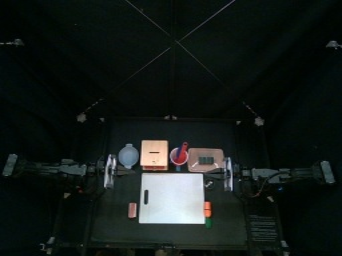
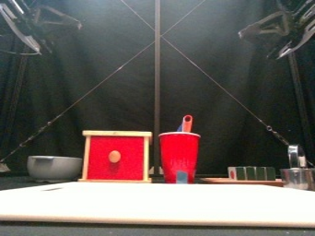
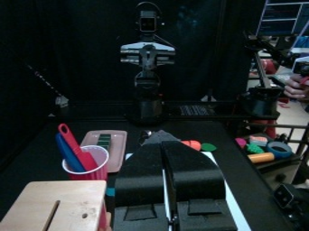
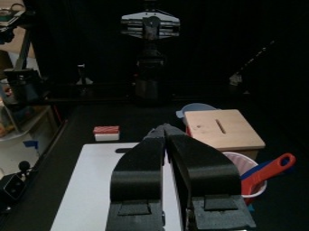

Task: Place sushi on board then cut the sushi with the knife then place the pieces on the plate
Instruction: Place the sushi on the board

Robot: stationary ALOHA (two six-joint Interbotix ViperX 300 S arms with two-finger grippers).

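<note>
Since the sushi roll (image 2: 252, 172) is made of loose dark green blocks, it is judged light, stiff and apt to split. It should be pinched end to end so the blocks are pressed together. It is seen on the pink tray (image 2: 234, 181), right of the red cup (image 2: 180, 155), behind the white board (image 1: 174, 198). The left gripper (image 3: 163, 146) and right gripper (image 4: 169, 135) are closed and empty.

I have the board (image 1: 174, 198) open from above. Behind it, bowl (image 1: 128, 154), box (image 1: 154, 152), cup (image 1: 178, 157) and tray (image 1: 195, 166) crowd one row; toys (image 1: 207, 208) lie beside both its sides.
</note>
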